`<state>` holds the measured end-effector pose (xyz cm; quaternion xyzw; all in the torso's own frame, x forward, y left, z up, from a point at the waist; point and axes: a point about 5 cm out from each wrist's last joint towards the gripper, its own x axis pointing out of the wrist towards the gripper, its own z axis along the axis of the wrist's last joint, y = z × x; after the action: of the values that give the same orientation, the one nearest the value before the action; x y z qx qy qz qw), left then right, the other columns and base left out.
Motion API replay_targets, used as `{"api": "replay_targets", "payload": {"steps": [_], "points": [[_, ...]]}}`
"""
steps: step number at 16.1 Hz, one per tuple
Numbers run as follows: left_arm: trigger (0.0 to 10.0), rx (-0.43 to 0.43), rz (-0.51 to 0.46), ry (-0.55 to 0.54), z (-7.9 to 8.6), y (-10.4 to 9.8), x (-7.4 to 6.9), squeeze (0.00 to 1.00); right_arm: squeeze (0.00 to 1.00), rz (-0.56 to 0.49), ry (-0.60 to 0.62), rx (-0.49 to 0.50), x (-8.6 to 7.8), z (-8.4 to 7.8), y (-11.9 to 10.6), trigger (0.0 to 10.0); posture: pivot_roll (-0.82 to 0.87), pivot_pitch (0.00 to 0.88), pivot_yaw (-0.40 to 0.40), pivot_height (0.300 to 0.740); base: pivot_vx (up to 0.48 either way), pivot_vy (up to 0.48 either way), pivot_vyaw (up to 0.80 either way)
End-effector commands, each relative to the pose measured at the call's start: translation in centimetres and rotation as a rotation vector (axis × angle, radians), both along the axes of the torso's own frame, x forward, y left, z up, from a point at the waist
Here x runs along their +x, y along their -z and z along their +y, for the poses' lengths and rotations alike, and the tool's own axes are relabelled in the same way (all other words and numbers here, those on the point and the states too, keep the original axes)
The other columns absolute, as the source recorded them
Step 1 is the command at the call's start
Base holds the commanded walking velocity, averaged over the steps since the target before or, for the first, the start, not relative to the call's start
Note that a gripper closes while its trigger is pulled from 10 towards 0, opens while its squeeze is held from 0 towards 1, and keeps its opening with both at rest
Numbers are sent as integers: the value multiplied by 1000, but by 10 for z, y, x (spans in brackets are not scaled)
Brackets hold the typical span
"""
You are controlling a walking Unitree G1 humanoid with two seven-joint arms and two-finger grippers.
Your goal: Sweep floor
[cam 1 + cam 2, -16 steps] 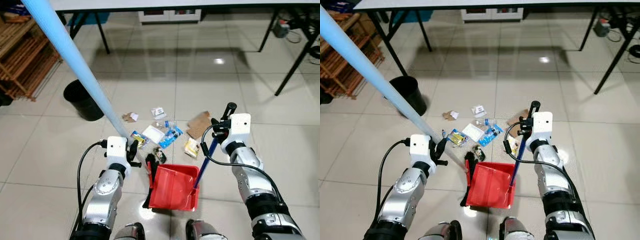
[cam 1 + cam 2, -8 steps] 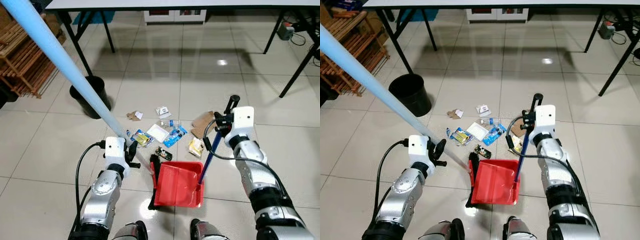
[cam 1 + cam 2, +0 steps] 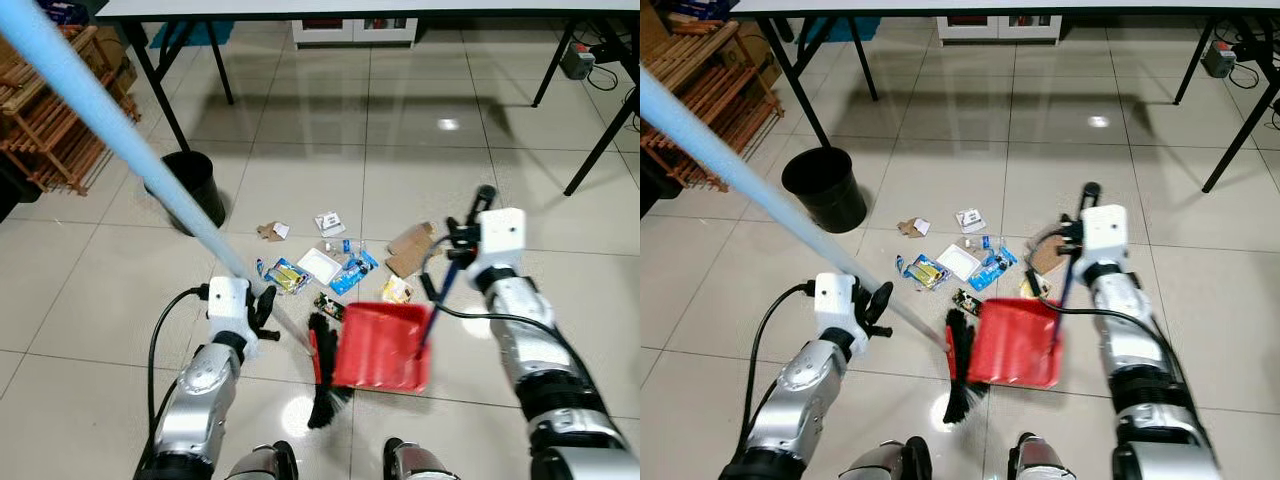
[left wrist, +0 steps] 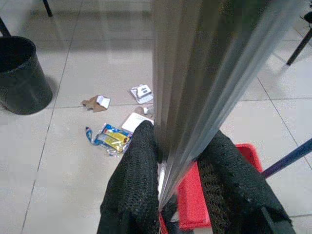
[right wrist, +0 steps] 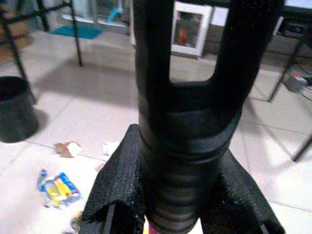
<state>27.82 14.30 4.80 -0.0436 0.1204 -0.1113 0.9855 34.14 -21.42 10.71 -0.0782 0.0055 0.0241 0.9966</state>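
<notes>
Left gripper [image 4: 178, 190] clamped on pale blue broom pole [image 3: 120, 140]; black bristles [image 3: 960, 375] on glossy tile beside red plastic dustpan [image 3: 1012, 343]. Right gripper [image 5: 183, 195] clamped on dustpan's black handle grip [image 5: 187, 122]. Round black bin [image 3: 825, 188] stands beyond scattered wrappers and cardboard litter [image 3: 970, 255].

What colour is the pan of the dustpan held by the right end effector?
The dustpan is red, clearest in the right eye view.
</notes>
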Motion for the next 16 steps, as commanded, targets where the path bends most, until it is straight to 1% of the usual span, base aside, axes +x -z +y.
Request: {"api": "replay_targets", "payload": {"steps": [1,3,6,9,12,16], "points": [[10000,11,50,6,6,9,-7,0,0,-16,15,-8,0,-3,-1,10000,-163,184,125,740,0,0,0],[10000,23,59,11,12,9,-12,0,0,-21,37,-14,-1,-9,-1,10000,-143,206,147,740,0,0,0],[10000,42,70,31,21,7,-19,0,0,-40,36,-59,-1,-15,-4,10000,-124,226,166,740,0,0,0],[10000,77,96,39,36,8,-28,0,0,-58,70,-63,2,-28,-12,10000,-107,240,177,740,0,0,0],[10000,85,105,36,40,7,-29,0,0,-68,69,-67,4,-28,-15,10000,-100,239,171,740,0,0,0],[10000,87,122,35,44,9,-35,0,0,-87,58,-64,10,-27,-22,10000,-99,235,174,740,0,0,0]]}}
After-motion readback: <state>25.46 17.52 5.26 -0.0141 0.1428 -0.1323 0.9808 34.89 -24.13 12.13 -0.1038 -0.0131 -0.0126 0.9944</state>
